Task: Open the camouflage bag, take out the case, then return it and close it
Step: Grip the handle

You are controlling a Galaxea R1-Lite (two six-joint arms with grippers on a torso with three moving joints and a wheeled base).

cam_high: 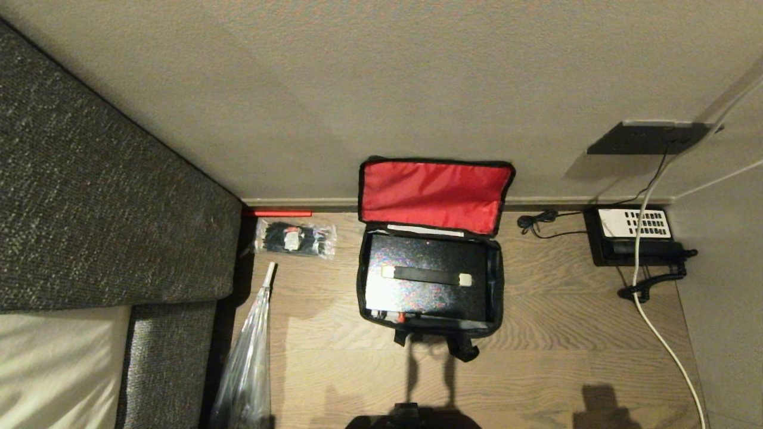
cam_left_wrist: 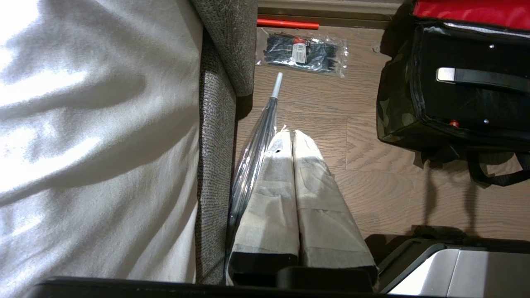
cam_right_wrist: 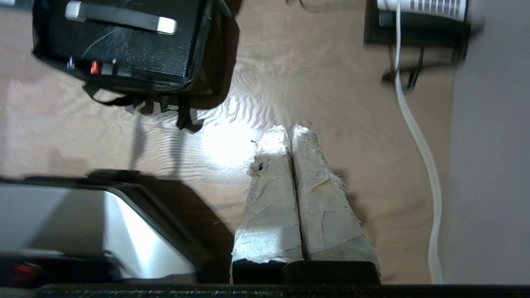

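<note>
Down low, the right end effector (cam_right_wrist: pixel 292 132) is closed on nothing above bare floor (cam_right_wrist: pixel 314 82); the left end effector (cam_left_wrist: pixel 292 134) is likewise closed. At centre frame, the bag (cam_high: pixel 365 286) stands open, case (cam_high: pixel 426 280) inside.

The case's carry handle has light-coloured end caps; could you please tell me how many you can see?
2: one end cap toward the robot's left, another toward its right, on the case lying inside the open camouflage bag.
</note>
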